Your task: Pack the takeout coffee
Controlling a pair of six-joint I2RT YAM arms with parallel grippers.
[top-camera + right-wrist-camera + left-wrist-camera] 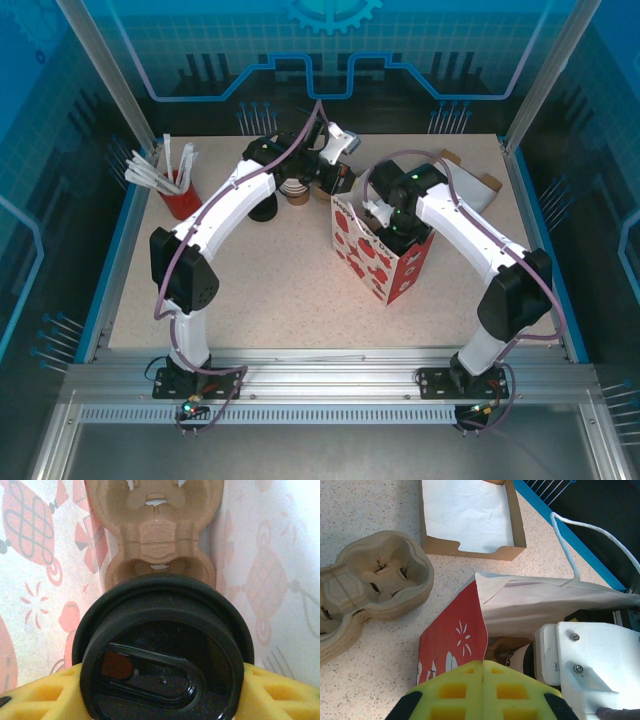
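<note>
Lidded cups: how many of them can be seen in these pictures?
1. The cup is inside the bag, held in the right gripper, with the carrier just beyond it. More may be hidden.

The speckled beige table point(260, 290) has a blue rim. At its upper left stands a red cup point(178, 198) of white packets. Near the top middle are a stack of paper cups and a dark round object point(263, 210). A red-and-white paper bag point(385, 250) stands centre right, with a paper-lined cardboard tray point(470, 515) at the upper right.
</note>
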